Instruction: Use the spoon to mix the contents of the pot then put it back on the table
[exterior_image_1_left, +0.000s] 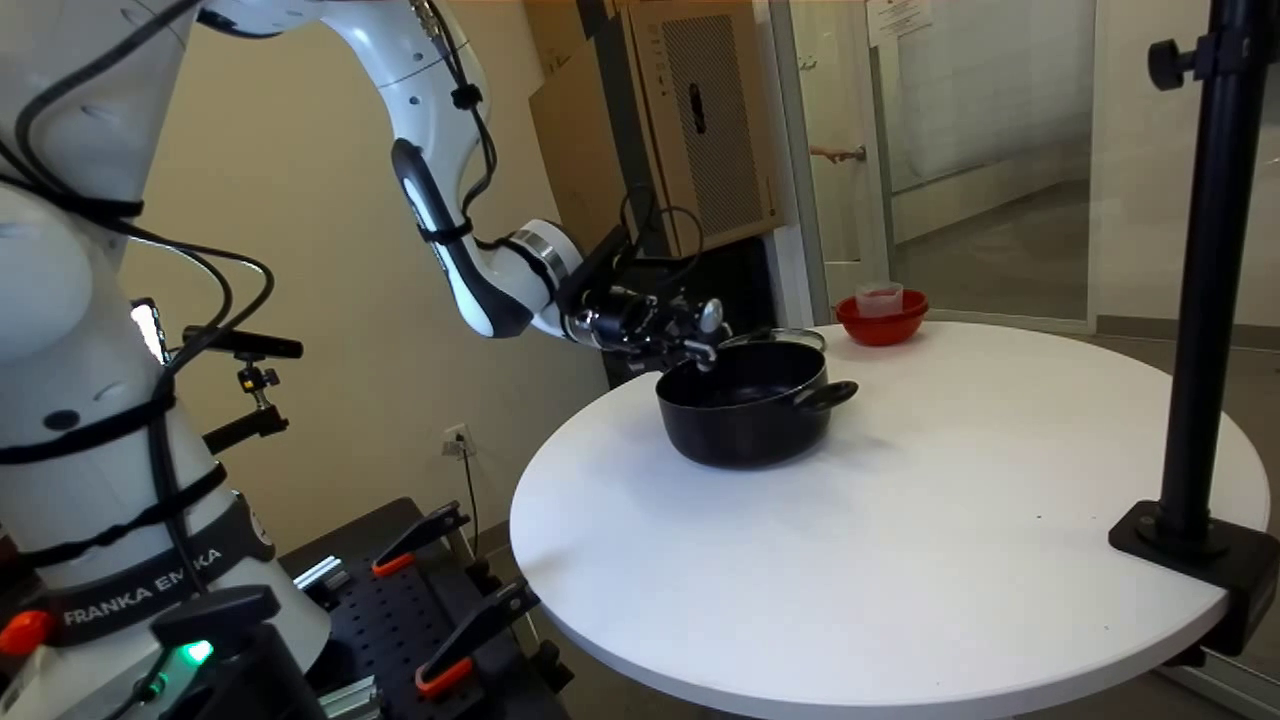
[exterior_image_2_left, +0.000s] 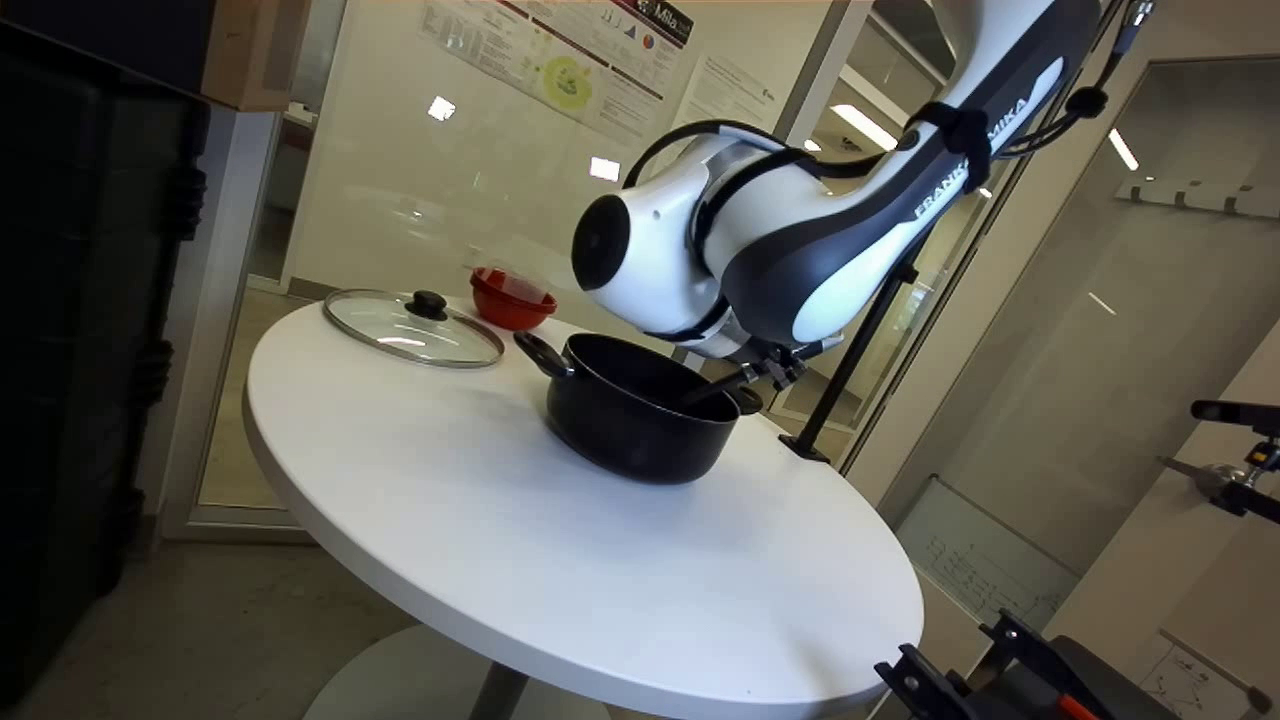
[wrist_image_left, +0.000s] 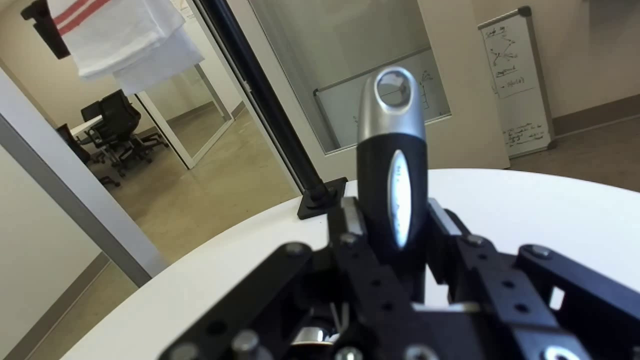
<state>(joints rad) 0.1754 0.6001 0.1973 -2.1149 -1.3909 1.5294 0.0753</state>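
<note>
nearest the wrist camera, the gripper (wrist_image_left: 394, 220) is clamped on the spoon (wrist_image_left: 370, 170), a finger pressed to either side of its black handle. the handle's silver end, pierced by a hole, points up in that view. in an exterior view the spoon slants from the grip over the rim of the pot (exterior_image_2_left: 640, 435) and into its opening; the lower end is hidden inside. black and round, the pot sits upright on the white table (exterior_image_2_left: 560, 580). a glass lid (exterior_image_2_left: 385, 322) lies on the tabletop with its black knob up, near one of the pot's side handles. just beside the lid rests a red bowl (exterior_image_1_left: 885, 330) with a clear container (exterior_image_1_left: 880, 300) in it. at the table's edge, well apart from the pot, rises a black post (exterior_image_1_left: 1200, 280). a white cloth (wrist_image_left: 115, 45) with red stripes hangs at the upper left of the wrist view.
</note>
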